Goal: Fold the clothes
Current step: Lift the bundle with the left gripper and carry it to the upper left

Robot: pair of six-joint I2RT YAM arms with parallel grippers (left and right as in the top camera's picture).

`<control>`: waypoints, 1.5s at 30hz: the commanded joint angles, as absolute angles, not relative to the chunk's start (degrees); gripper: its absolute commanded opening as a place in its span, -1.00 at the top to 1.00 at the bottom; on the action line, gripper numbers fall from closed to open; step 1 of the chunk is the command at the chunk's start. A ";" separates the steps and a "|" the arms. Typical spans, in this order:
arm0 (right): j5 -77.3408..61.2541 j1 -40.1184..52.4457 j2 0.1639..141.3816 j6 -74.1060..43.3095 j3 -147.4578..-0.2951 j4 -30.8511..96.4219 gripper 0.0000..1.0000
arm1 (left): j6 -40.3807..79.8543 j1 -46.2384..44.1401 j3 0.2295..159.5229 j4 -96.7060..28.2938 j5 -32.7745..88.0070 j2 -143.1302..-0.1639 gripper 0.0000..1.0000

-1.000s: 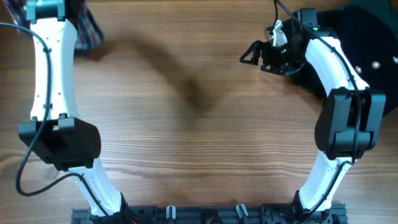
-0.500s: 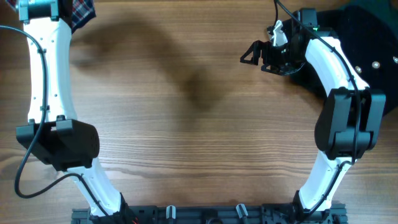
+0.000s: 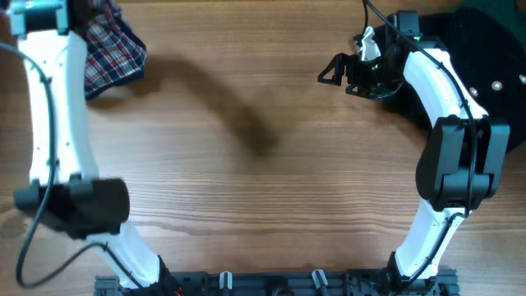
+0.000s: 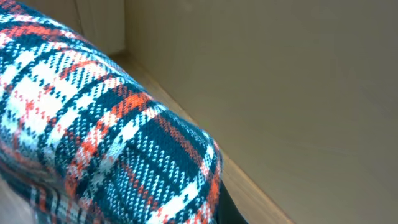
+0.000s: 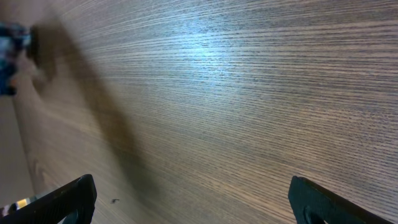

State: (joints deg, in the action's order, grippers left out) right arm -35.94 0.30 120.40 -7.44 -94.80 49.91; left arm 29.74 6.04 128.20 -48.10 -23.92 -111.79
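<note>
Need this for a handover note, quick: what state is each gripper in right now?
Left gripper: closed, holding the plaid garment.
Right gripper: open, holding nothing.

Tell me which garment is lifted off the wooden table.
The red, white and navy plaid garment, held up by the left arm; the black studded garment lies on the table.

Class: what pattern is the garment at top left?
The garment is red, white, navy plaid; clearest from the left wrist.
</note>
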 commanded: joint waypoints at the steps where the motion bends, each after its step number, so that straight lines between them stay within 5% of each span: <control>1: -35.53 0.82 118.61 -7.62 -95.79 49.95 -0.99 | 30.46 5.98 129.86 -49.23 -24.69 -101.86 0.92; 12: -34.24 3.22 118.61 -7.70 -95.79 50.00 -0.99 | 33.93 9.87 129.75 -67.96 -20.51 -95.98 0.92; 30: -29.28 4.97 118.61 -9.45 -95.79 49.56 -1.00 | 33.23 14.09 129.78 -64.71 -14.13 -109.62 0.92; 45: -29.32 4.97 118.61 -10.52 -95.79 50.00 -1.00 | 32.42 13.63 129.78 -74.11 -14.13 -94.17 0.92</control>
State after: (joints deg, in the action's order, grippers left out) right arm -29.93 4.84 120.40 -9.58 -94.80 49.91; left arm 33.30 13.89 128.88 -71.37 -13.61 -97.21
